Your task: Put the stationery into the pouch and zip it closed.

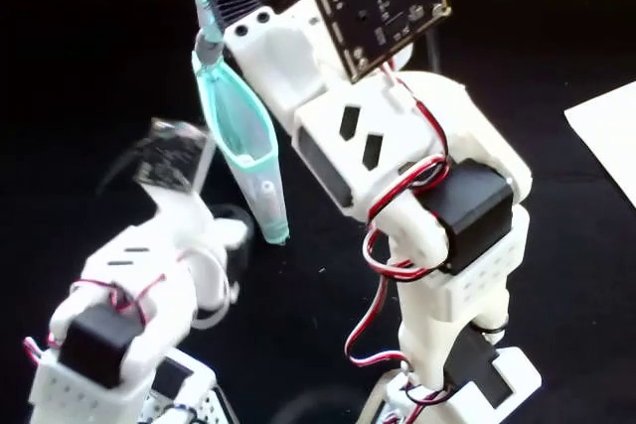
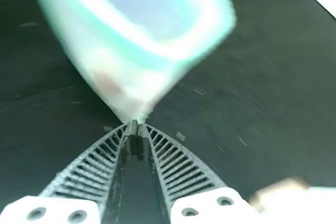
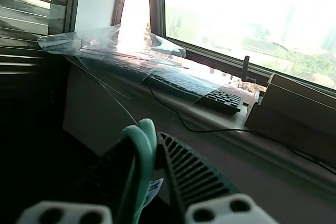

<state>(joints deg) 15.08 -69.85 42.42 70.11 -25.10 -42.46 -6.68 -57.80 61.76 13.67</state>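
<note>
Right hand [image 3: 153, 139], on the nearest arm [image 1: 417, 176], is clenched on the teal pouch's [image 1: 240, 131] top end above the worktop [image 1: 566, 265]; left hand [image 2: 135, 126] is shut on nothing beside the lower tip. Zipping step, I'd say: next needs a steady pull.

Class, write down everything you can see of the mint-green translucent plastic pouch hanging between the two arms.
The mint-green translucent plastic pouch looks soft and slim. It hangs lengthwise in the air above the black table, slightly tilted. Its mouth gapes open, with a teal rim around a clear inside, and something pale shows through its lower part. The right gripper is shut on its upper edge. The left gripper is shut but empty near its narrow lower tip.
</note>
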